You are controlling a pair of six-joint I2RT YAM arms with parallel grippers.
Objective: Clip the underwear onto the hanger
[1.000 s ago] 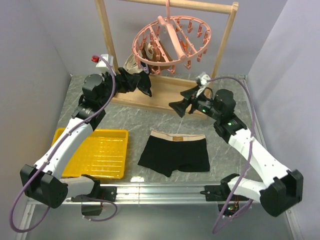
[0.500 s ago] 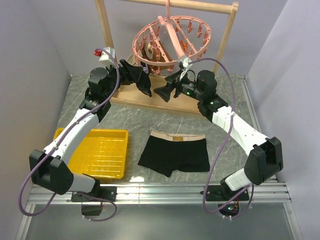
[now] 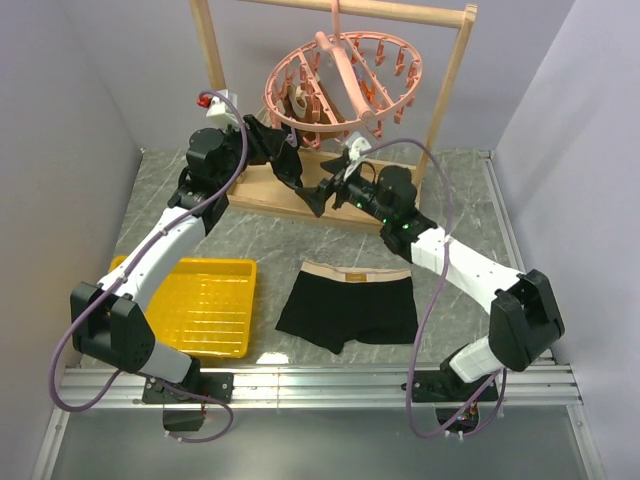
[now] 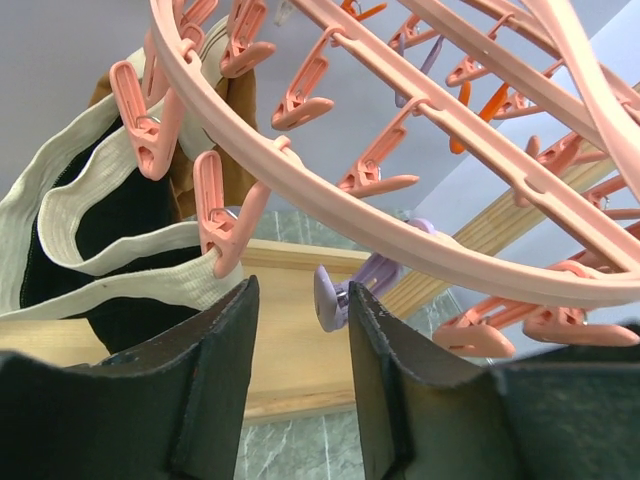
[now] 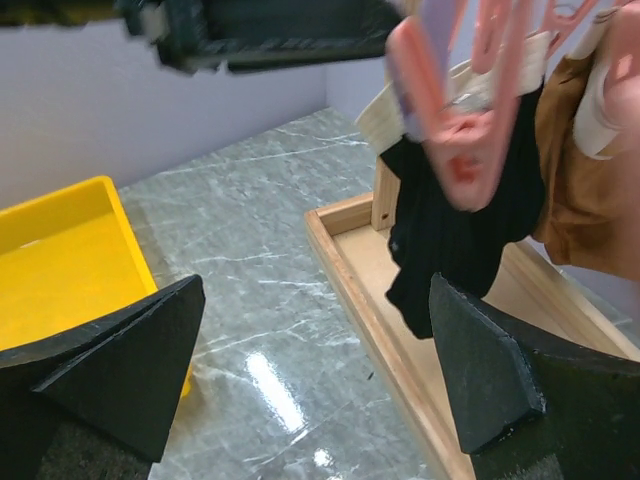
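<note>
The underwear (image 3: 348,305), black boxer briefs with a tan-pink waistband, lies flat on the table in front of the rack. The salmon-pink hanger (image 3: 340,85) hangs from the rack's top bar. My left gripper (image 3: 285,160) is open and empty just under the hanger's left rim. In the left wrist view (image 4: 300,300) the ring (image 4: 400,225) and its pegs are right above the fingers, and a purple peg (image 4: 345,290) dangles just past the tips. My right gripper (image 3: 322,195) is wide open and empty, held up in front of the rack.
A wooden rack (image 3: 215,80) with a tray-like base (image 5: 400,340) holds the hanger. Another dark garment with a cream band (image 4: 90,250) is pegged at the hanger's left. A yellow tray (image 3: 195,305) sits front left.
My right arm has swung left from the right side to just under the hanger. My left gripper has shifted a little near the hanger's left rim.
</note>
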